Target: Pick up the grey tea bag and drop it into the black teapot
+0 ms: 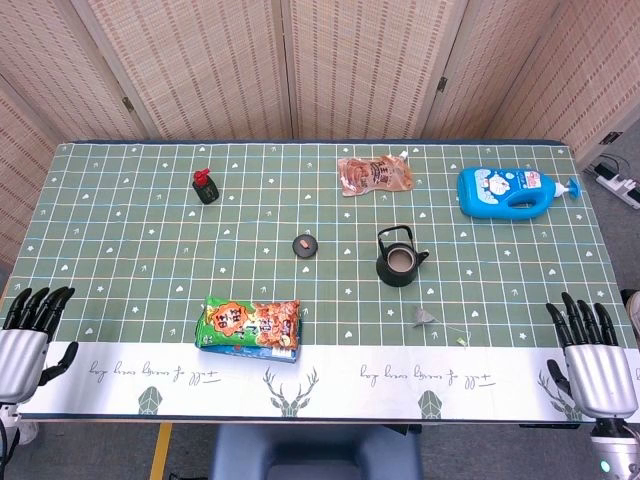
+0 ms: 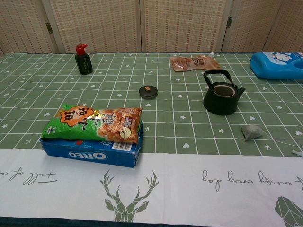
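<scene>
The surface [image 1: 130,290] is covered by a green checked cloth with a white band along the near edge. At its far right lies a blue bottle [image 1: 505,190] on its side, its cap pointing right. Toward the near left sits a green and orange snack bag [image 2: 94,123] resting on top of a blue biscuit box [image 2: 90,152]. At the far edge, just right of centre, a brown pouch [image 1: 374,174] lies flat.

The left hand [image 1: 28,335] hangs at the near left corner, fingers spread and pointing away, grasping nothing. The right hand [image 1: 592,362] sits at the near right corner in the same way, released and apart from everything.

The black teapot [image 2: 221,93] stands upright right of centre, its lid off and handle raised, spout toward the right. The small dark bottle with a red cap [image 2: 83,59] stands upright at the far left. The round teapot lid [image 2: 148,91] lies by itself left of the teapot, well apart from it. The grey tea bag [image 2: 251,132] lies on the cloth near the teapot, toward the near right of it, not touching it; its thin string trails right to a small tag [image 1: 462,342].
</scene>
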